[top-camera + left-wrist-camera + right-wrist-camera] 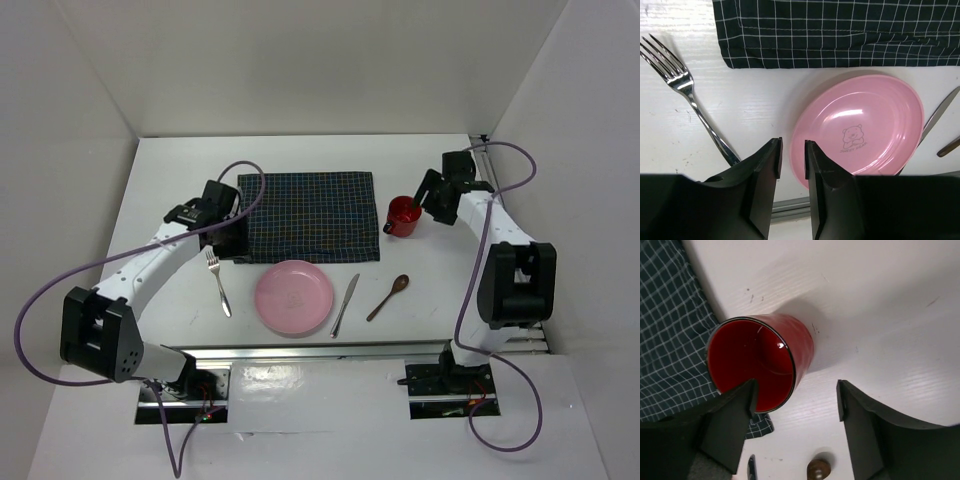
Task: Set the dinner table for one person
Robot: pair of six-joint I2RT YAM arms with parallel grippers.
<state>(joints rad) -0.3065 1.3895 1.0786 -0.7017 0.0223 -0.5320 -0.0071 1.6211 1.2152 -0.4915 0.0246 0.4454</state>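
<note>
The white dinner table (180, 180) holds a dark navy checked placemat (310, 215) in the middle. In front of it lie a fork (218, 283), a pink plate (293, 297), a knife (345, 304) and a brown spoon (388, 297). A red cup (404, 215) stands upright at the placemat's right edge. My left gripper (240, 243) hovers over the placemat's near-left corner, its jaws narrowly open and empty (792, 145). My right gripper (430, 205) is wide open and empty (797, 390) just right of the cup (760, 360), one finger over its rim.
White walls enclose the table on the left, back and right. A metal rail runs along the near edge (330, 350). In the left wrist view the fork (685, 90) lies left of the plate (865, 130), and the placemat (840, 30) lies beyond.
</note>
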